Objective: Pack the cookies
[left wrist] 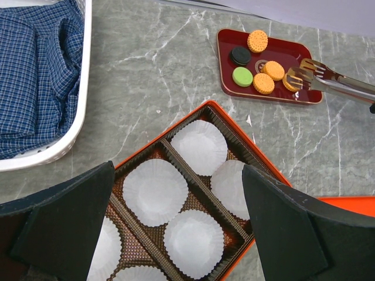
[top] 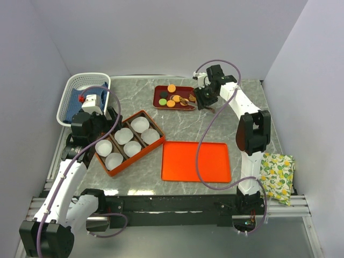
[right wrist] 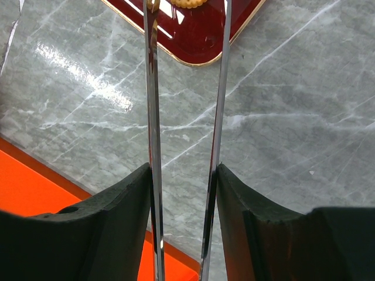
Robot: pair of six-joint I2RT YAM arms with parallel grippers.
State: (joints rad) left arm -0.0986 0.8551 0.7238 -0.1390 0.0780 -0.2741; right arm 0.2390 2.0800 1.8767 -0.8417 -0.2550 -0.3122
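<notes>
Your right arm stretches far forward, elbow high. Your right gripper (top: 204, 98) is clamped on a pair of tongs (left wrist: 331, 84), whose narrow tips meet an orange one of the cookies (left wrist: 263, 83) on the dark red tray (left wrist: 281, 50) (all six lie there; whether it's pinched, I can't tell). Your left gripper (left wrist: 177, 170) hangs over the box (left wrist: 170, 133) of paper cups (left wrist: 155, 190), jaws wide.

The top camera looked down over the whole bench (top: 129, 97); both close wrist cameras shared the dark-red tray (left wrist: 228, 42).
</notes>
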